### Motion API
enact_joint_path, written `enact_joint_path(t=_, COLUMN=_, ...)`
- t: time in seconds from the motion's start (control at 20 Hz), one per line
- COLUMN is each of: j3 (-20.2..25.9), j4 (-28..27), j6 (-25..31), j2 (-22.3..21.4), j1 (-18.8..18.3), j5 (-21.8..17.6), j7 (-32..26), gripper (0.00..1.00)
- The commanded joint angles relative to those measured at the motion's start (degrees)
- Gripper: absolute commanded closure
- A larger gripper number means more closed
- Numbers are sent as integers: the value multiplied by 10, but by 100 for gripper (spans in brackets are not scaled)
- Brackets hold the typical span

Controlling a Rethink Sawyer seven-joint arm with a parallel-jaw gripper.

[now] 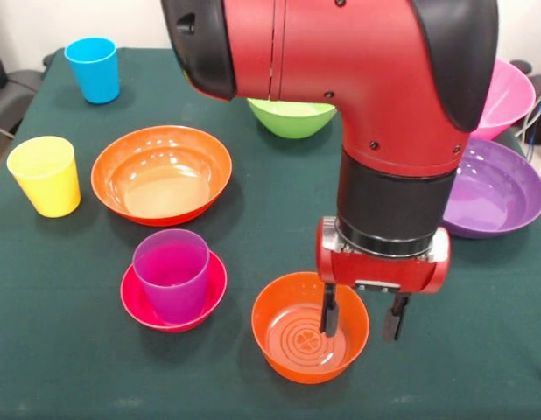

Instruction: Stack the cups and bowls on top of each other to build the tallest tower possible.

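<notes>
Three glossy plastic cups: blue (93, 69), yellow (45, 175), and purple (172, 274), which stands in a small red bowl (139, 302). Five more bowls dot the green table (60, 367). The fingers (360, 318) straddle the small orange bowl's (297, 350) rim, spread open, nearest the front edge

The table (69, 367) wears a matt dark-green cloth with a fine woven texture. On it the round plastic pieces all look smooth and glossy: the wide orange plastic bowl (161, 175) at ten o'clock catches bright highlights, as does the small orange plastic bowl (288, 350) at six o'clock, with moulded rings in its floor. The translucent purple plastic cup (172, 274) shines too. The red arm shell (340, 52) looks like satin-smooth hard plastic; the black fingers (329, 319) look matt.
</notes>
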Motion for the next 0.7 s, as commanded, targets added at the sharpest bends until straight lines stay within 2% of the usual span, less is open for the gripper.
enact_joint_path(t=0.05, j3=4, j4=36, j6=-39, j2=15, j1=-2, j5=1, j7=77, gripper=0)
enact_joint_path(t=0.7, j3=-17, j4=46, j6=-65, j2=17, j1=9, j5=9, j7=91, gripper=0)
